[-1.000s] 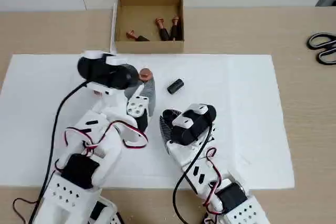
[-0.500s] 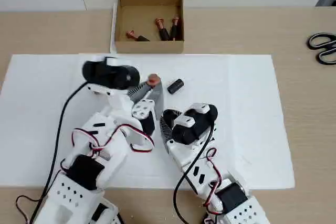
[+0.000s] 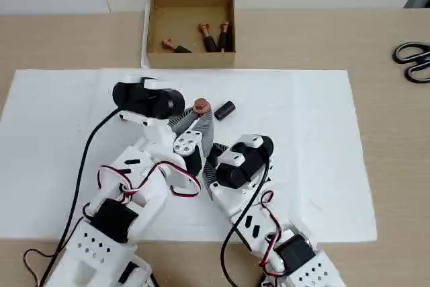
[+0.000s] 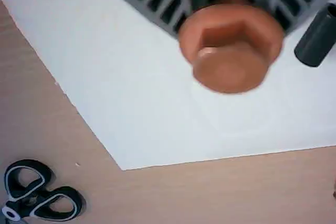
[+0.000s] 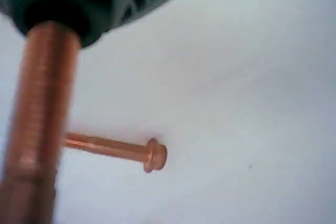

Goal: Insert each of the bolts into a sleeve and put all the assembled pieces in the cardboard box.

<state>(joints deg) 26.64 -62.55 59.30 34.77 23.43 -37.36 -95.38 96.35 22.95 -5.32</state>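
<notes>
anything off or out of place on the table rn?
Nothing spilled or damaged. Only stray item: scissors on the bare tabletop, off the white sheet, no part of this job. One sleeve lies loose on its side beside the bolt held in the left gripper, which looks expected mid-task.

Bright, even light across the white sheet (image 3: pixel 322 166), shadows soft and faint.
</notes>
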